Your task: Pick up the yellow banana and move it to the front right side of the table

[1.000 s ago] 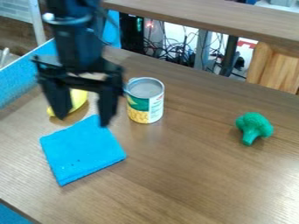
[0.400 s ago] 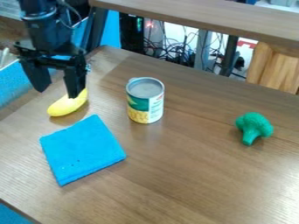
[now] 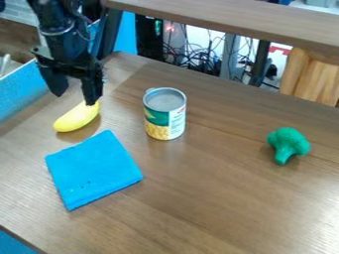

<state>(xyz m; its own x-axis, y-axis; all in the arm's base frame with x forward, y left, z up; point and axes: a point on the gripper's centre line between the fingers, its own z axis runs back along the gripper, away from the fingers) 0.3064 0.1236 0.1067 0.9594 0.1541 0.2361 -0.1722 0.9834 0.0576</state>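
Note:
The black gripper hangs at the upper left, open, with a gap between its two fingers. Just below it a yellow banana-like toy lies on the table, its upper end behind the right fingertip; whether they touch I cannot tell. A blue folded cloth lies flat in front of the yellow toy. To the right of both stands a can with a green and white label, upright. Farther right is a green toy broccoli.
The wooden table has a blue wall along its left side. A raised wooden shelf crosses the back, with cables behind and below it. A wooden chair back is at the upper right.
From in front of the can and yellow toy, the gripper has moved left and back, then slightly right. The objects on the table have kept their places.

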